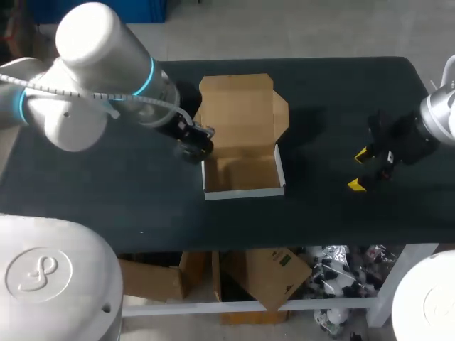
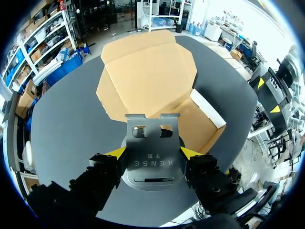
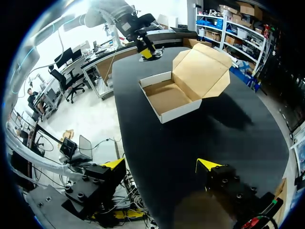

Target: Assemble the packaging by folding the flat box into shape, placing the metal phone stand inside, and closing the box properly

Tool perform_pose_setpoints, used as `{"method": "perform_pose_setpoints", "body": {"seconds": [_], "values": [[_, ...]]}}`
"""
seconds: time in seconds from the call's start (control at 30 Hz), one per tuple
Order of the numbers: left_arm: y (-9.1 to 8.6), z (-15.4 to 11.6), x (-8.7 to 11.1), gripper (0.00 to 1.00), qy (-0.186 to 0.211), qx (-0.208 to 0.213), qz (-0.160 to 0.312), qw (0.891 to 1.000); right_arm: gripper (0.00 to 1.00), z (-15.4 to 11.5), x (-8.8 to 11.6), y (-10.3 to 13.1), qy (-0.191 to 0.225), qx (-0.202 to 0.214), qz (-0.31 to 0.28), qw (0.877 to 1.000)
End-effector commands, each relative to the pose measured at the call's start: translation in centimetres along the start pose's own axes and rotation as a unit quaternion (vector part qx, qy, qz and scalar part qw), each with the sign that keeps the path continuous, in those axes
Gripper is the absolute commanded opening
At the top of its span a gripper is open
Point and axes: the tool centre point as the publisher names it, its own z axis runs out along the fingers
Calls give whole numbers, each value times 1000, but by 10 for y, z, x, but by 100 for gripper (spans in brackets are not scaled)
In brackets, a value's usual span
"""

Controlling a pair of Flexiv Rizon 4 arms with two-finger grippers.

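Holding metal stand (image 2: pixel 152 143) in left pincer (image 2: pixel 153 153) just left of open box (image 1: pixel 242 192) on table (image 1: pixel 341 92), right pincer (image 1: pixel 361 169) wide and empty well off right; best to lift over left wall, lower flat inside, release once seated, clear of lid.

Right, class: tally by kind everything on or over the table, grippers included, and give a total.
cardboard box: 1
metal phone stand: 1
grippers: 2, the left gripper and the right gripper
Total: 4
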Motion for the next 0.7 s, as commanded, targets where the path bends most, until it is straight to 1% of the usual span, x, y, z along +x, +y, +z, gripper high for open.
{"method": "perform_pose_setpoints", "body": {"seconds": [0.03, 0.17, 0.4, 0.7], "values": [[-13, 23, 12, 0, -14, -8, 2, 1000, 100, -1, 0, -1, 0, -1, 0, 1000], [-18, 35, 19, 0, -17, -12, 5, 1000, 100, -1, 0, -1, 0, -1, 0, 1000], [-27, 50, 26, 0, -24, -9, -11, 1000, 100, -1, 0, -1, 0, -1, 0, 1000], [-35, 52, 33, 0, -12, -3, -36, 999, 100, -1, 0, -1, 0, -1, 0, 1000]]}}
